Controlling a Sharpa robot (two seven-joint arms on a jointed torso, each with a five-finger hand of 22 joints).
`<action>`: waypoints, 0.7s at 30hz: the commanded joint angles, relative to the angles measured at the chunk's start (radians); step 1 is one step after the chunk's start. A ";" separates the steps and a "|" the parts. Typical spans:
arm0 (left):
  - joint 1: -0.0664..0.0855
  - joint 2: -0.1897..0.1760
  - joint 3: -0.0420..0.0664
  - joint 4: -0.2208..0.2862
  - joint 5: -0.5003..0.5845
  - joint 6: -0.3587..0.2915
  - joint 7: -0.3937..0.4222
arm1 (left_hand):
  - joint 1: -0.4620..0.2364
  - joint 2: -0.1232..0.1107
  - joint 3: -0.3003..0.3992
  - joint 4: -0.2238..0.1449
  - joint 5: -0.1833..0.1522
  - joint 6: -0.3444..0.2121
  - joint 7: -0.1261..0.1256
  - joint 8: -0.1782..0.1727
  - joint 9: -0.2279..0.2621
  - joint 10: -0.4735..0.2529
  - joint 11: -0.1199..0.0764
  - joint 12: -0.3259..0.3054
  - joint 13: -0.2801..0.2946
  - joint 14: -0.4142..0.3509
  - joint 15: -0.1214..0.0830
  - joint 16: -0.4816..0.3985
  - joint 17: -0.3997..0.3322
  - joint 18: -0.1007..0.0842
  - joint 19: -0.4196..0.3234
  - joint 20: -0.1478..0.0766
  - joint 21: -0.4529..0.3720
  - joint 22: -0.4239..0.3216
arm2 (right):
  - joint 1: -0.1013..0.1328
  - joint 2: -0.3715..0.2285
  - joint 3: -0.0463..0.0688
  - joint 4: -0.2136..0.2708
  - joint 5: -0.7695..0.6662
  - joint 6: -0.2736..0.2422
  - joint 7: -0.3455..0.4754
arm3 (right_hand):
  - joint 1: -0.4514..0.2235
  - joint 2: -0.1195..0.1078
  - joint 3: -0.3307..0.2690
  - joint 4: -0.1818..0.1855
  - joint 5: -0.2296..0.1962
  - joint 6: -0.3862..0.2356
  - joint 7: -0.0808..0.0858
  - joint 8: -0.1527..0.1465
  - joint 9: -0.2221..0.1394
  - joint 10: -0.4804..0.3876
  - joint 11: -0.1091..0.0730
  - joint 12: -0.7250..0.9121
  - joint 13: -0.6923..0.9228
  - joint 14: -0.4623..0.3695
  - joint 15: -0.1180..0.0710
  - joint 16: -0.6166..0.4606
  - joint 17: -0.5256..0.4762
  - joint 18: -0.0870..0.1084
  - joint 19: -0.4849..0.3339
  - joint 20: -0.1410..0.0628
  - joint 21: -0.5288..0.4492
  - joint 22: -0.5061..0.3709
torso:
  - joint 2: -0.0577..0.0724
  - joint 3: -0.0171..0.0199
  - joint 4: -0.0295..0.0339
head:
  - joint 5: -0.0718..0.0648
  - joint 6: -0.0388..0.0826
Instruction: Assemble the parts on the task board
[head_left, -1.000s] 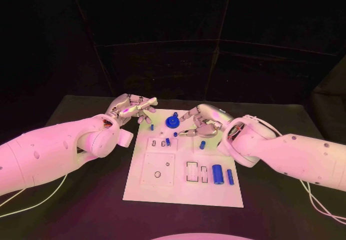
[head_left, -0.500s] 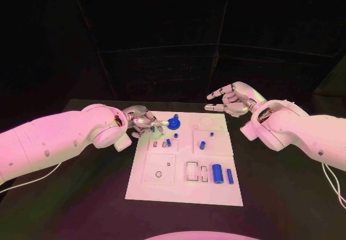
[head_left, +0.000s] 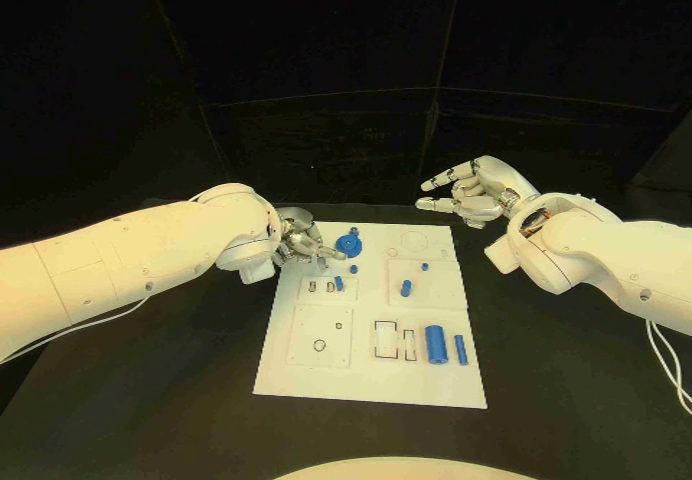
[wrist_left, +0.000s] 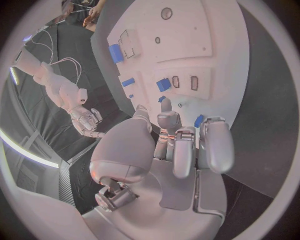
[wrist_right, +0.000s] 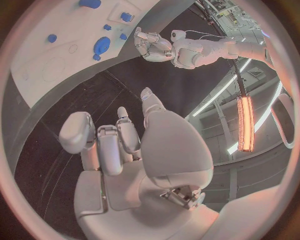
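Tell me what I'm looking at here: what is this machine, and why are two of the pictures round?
It is a robot with two white arms, each ending in a silver hand. The square picture comes from a camera on its head, looking down at a black table. The round ones come from fisheye cameras at each wrist. On the table lies a white board with small blue parts, such as a gear. The left hand is at the board's far left corner; whether it holds anything is unclear. The right hand is raised beyond the board, fingers apart, holding nothing.
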 joint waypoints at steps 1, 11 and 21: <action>0.006 0.021 -0.001 -0.023 -0.053 0.064 -0.043 | 0.000 0.009 -0.007 0.000 -0.005 -0.007 0.000 0.009 0.010 0.006 0.000 0.007 0.005 0.106 -0.008 0.003 0.263 -0.016 0.010 0.002 0.007 0.006 | 0.003 0.002 0.001 -0.002 0.016 -0.007 -0.016 | -0.001 0.010 -0.005 -0.004 0.004 0.007 -0.001 0.004 -0.001 -0.005 -0.003 -0.006 -0.002 0.050 -0.008 -0.006 0.013 0.015 -0.008 -0.002 -0.007 -0.002 | 0.000 -0.0010 -0.0006 | 0.000 -0.005; 0.011 0.079 -0.021 -0.081 -0.055 0.105 -0.050 | 0.004 0.014 -0.015 -0.001 -0.004 -0.019 0.000 0.025 0.028 0.005 0.000 0.012 0.009 0.106 -0.008 0.003 0.263 -0.017 0.011 0.001 0.009 0.012 | 0.003 0.012 0.001 -0.008 0.016 -0.005 -0.032 | -0.001 0.017 -0.007 -0.004 0.009 0.005 -0.001 0.004 -0.002 -0.006 -0.003 -0.007 -0.003 0.049 -0.009 -0.009 0.009 0.016 -0.009 -0.003 -0.012 -0.009 | 0.001 -0.0031 0.0004 | 0.001 -0.014; 0.011 0.110 -0.031 -0.110 -0.055 0.122 -0.053 | 0.009 0.017 -0.017 -0.003 -0.004 -0.024 -0.001 0.031 0.035 0.007 -0.001 0.018 0.015 0.106 -0.009 0.003 0.263 -0.019 0.013 0.001 0.013 0.019 | 0.003 0.017 0.001 -0.011 0.016 -0.003 -0.038 | -0.001 0.018 -0.007 -0.004 0.011 0.004 -0.001 0.004 -0.002 -0.006 -0.003 -0.008 -0.004 0.049 -0.009 -0.009 0.009 0.016 -0.010 -0.003 -0.013 -0.010 | 0.000 -0.0027 0.0004 | -0.001 -0.022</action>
